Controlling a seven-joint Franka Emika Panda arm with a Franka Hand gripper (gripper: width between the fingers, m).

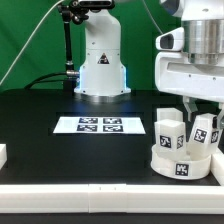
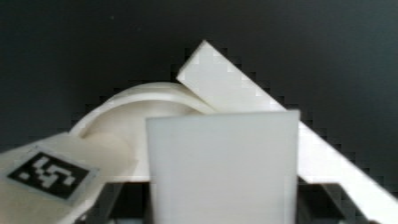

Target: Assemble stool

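- Lower right of the exterior view: the seat (image 1: 184, 160), a round white disc, sits on the black table (image 1: 60, 150) near its front edge. One leg (image 1: 168, 131) stands upright in it on the left side.
- The claw (image 1: 203, 118) is down over the seat's right half, at a second leg (image 1: 205, 132) that leans a little. We judge the step in hand is seating this leg into the seat.
- Claw state: its fingers look drawn close about that second leg. The wrist view shows dark fingers on both sides of the leg. We judge that it grips.
- To do the step well, we would bring the leg upright before pressing, keep the push straight down, and watch that the seat does not slide toward the table's edge. The first leg stands near, so any sideways drift risks knocking it.
- The marker board (image 1: 99, 125) lies flat at centre frame, well apart from the work.
- Far left edge: a small white part (image 1: 3, 154), cut off, unidentifiable.
- Wrist view: blurred white shapes fill the frame, the held leg in front, a pointed piece (image 2: 231, 85) behind, one tag (image 2: 48, 175) at lower left. We cannot match the others to parts with confidence.
- The socket under the leaning leg is hidden in both views.
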